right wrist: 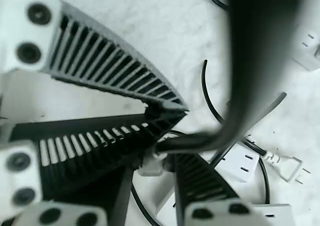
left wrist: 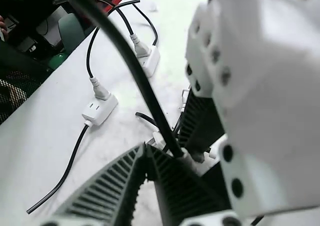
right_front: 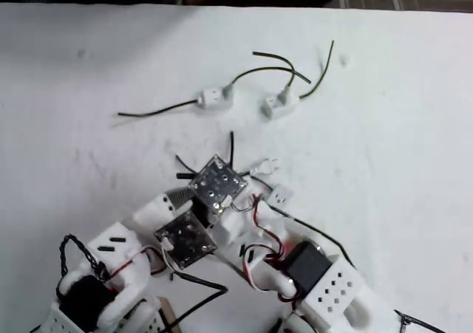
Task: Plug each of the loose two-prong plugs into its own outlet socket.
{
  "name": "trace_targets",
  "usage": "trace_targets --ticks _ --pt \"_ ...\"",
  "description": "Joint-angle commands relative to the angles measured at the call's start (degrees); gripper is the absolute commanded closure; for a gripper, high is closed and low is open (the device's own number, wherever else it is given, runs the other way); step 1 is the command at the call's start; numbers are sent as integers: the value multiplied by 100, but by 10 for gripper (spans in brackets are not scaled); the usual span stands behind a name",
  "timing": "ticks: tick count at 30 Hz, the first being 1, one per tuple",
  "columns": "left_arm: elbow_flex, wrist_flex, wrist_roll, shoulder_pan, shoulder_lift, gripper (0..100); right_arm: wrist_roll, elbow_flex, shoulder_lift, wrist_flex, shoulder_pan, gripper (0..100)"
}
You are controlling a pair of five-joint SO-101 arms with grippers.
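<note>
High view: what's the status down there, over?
Left gripper and right gripper shut, crowding one black cable. Loose plug beside empty socket, apart.

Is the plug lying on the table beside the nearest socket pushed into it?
No, the plug lies loose on the table, both prongs bare, beside the socket.

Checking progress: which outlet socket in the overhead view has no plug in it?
The near outlet socket, beside the loose two-prong plug; both far outlet sockets are occupied.
</note>
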Motion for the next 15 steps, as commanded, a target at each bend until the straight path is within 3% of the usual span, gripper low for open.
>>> trace_targets --ticks 1,7,11,15 --pt "-141 62 -44 154 13 977 53 -53 -127 -75 -66 981" --pt "-220 -176 0 -866 4 977 88 -62 -127 -31 66 981" --pt "-211 -360 0 -1332 4 977 105 -246 -127 127 725 981" --pt "-202 -387 0 -1552 13 977 677 -571 -127 426 1508 981"
